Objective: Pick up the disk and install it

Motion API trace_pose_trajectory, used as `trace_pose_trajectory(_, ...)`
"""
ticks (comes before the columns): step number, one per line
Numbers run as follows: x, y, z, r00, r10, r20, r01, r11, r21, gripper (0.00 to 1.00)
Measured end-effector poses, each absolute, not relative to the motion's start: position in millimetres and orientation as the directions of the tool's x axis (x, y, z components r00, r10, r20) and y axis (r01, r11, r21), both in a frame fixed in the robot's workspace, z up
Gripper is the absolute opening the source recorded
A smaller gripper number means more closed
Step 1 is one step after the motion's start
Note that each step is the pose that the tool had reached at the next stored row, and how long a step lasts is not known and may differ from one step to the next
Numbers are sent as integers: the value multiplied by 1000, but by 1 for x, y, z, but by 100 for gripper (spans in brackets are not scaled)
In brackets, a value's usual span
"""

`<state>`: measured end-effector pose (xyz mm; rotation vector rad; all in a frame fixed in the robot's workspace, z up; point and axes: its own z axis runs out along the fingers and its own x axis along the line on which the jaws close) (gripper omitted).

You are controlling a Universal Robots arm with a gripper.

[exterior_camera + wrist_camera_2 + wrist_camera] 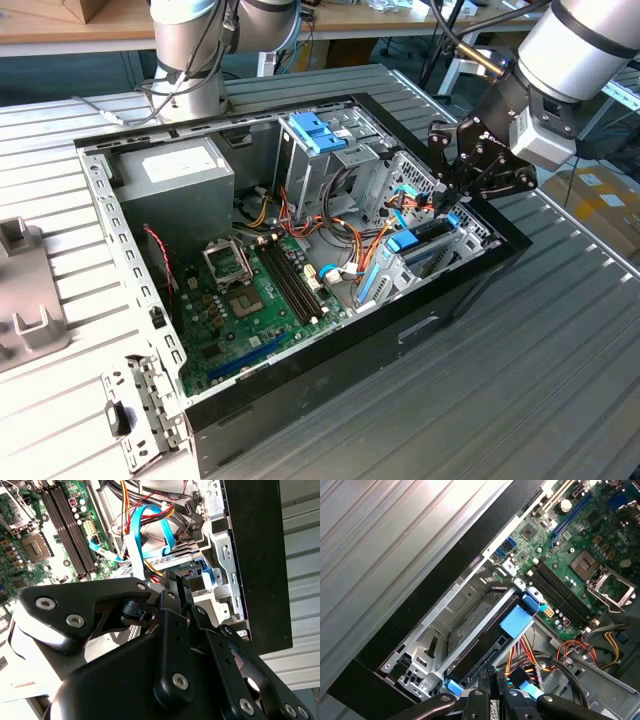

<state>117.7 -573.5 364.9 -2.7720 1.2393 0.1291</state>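
Your claw (447,203) is closed narrowly on the disk (485,647) — its blue-railed edge. The disk stands tilted inside the drive cage (455,617) of the computer case (420,330).

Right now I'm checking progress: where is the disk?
In the exterior view the disk sits in the drive cage at the open case's right end, under the gripper, right of the motherboard.

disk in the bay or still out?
In: the disk sits down in the drive cage, gripper at its end.
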Motion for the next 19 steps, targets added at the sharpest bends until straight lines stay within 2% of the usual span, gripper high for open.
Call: trace_pose_trajectory(19, 118, -573, 364, 630, -767, -119, -776, -628, -59, 17)
